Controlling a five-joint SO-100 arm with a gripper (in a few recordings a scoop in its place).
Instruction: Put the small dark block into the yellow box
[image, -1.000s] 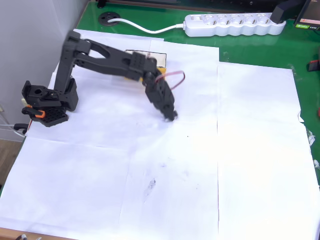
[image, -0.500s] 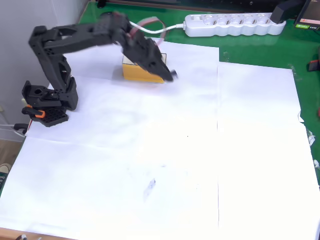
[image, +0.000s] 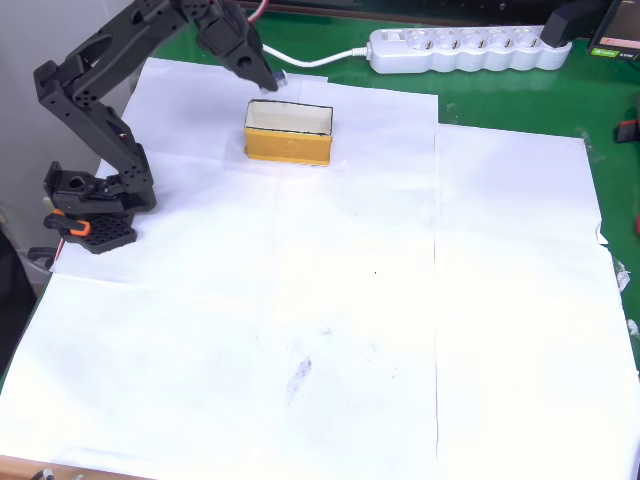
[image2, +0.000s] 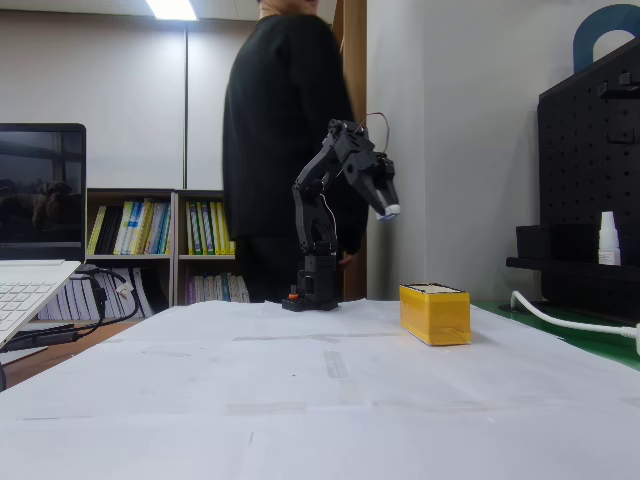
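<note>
Carrying the block (image: 279, 78) high above the table, the gripper (image: 268, 79) has its jaws clenched on it, with only the pale silvery end showing past the fingertips in both views; the dark body is too small to make out. In the fixed view the gripper (image2: 386, 208) hangs well above the box (image2: 434, 313), with clear air between the block (image2: 390, 212) and the rim. In the overhead view the fingertips appear just beyond the far rim of the box (image: 289, 131), toward its left corner, but the arm's height may shift this apparent position, so true alignment over the opening cannot be confirmed. The box stands upright on the white paper (image: 400, 300), its white inside showing nothing in it. The power strip (image: 465, 48) lies well apart on the green table (image: 500, 95), clear of the work. A person (image2: 285, 120) stands behind the arm base. Judged status: pickup and lift are complete; placement is not yet done. Remaining steps, as judged: centre the block over the opening, lower it toward the rim, release, and withdraw. The main risk is a drop outside the far wall if release comes before centring.
</note>
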